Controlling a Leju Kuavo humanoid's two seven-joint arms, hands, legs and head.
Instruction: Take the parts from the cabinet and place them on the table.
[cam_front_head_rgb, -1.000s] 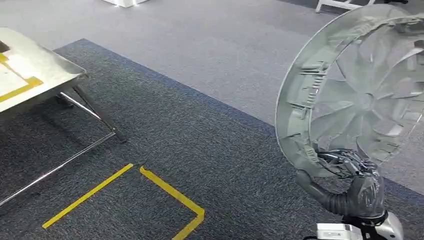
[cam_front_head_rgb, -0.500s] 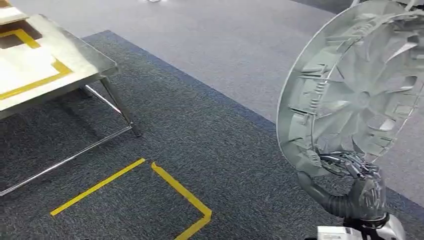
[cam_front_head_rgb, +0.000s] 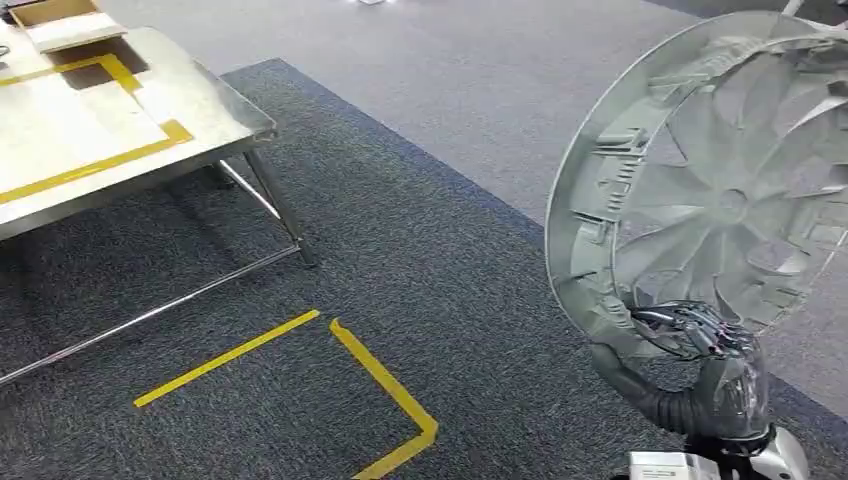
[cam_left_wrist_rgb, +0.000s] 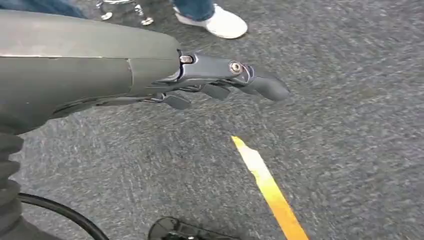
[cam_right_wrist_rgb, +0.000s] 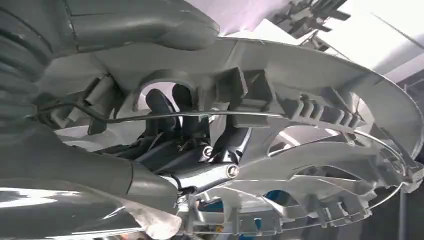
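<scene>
While gripping the grey fan-bladed wheel part (cam_front_head_rgb: 715, 190) in right hand (cam_front_head_rgb: 715, 375), left hand (cam_left_wrist_rgb: 220, 82) empty with fingers straight, mid-carry; next needs closing on steel table (cam_front_head_rgb: 215, 110) and lowering

No text, label, brand or number can be read anywhere. The only markings are plain yellow tape lines on the carpet (cam_front_head_rgb: 390, 385) and on the table (cam_front_head_rgb: 200, 100).

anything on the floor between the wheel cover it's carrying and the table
Nothing visible does. The right hand holds the wheel cover upright, and only dark carpet with yellow tape lies between it and the table.
</scene>
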